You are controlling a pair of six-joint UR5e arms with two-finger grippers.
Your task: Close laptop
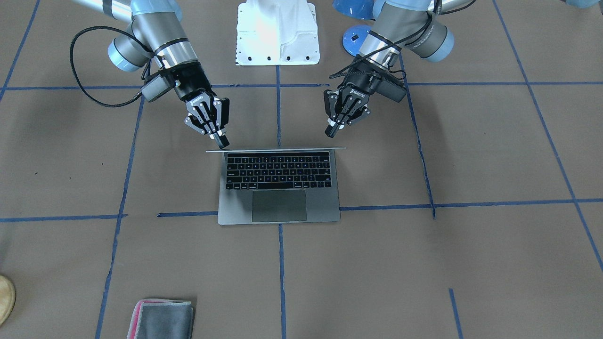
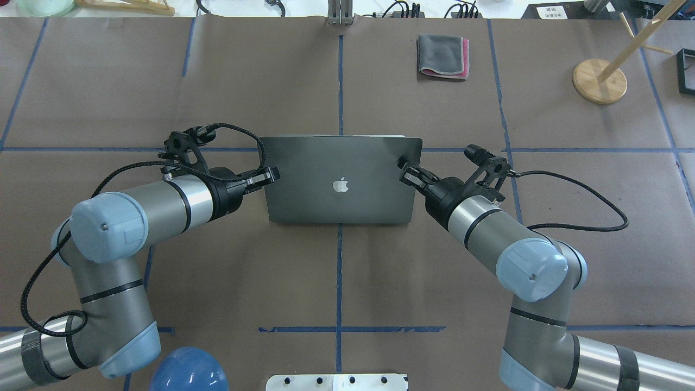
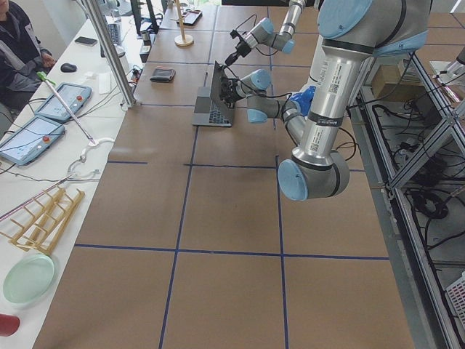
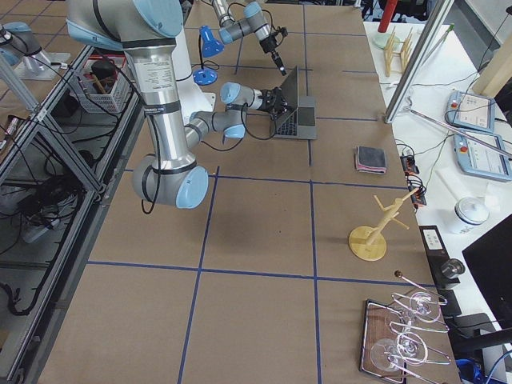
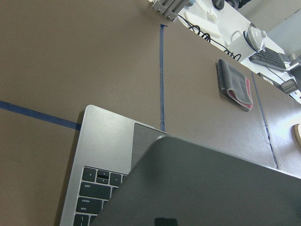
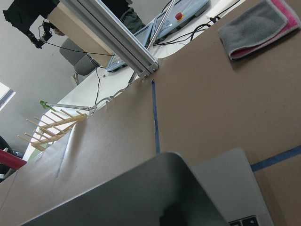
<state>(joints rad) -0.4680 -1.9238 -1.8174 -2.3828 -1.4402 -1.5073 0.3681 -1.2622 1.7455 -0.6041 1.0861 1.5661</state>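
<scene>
The space-grey laptop (image 1: 279,186) stands open in the middle of the table, its lid about upright. The overhead view shows the lid's back with the white apple logo (image 2: 340,184). My left gripper (image 2: 270,175) is shut and empty, with its tip behind the lid's upper left corner. In the front-facing view it (image 1: 332,131) sits just short of the lid's top edge. My right gripper (image 2: 404,165) is shut and empty at the lid's upper right corner. In the front-facing view its tip (image 1: 222,139) meets the lid's top edge. Both wrist views show the lid's back (image 5: 197,188) (image 6: 141,197) and part of the keyboard.
A folded grey-and-pink cloth (image 2: 442,56) lies at the far side of the table, beyond the laptop. A wooden stand (image 2: 599,80) is at the far right. A blue dome (image 2: 187,372) and the white robot base (image 1: 278,33) sit behind the laptop.
</scene>
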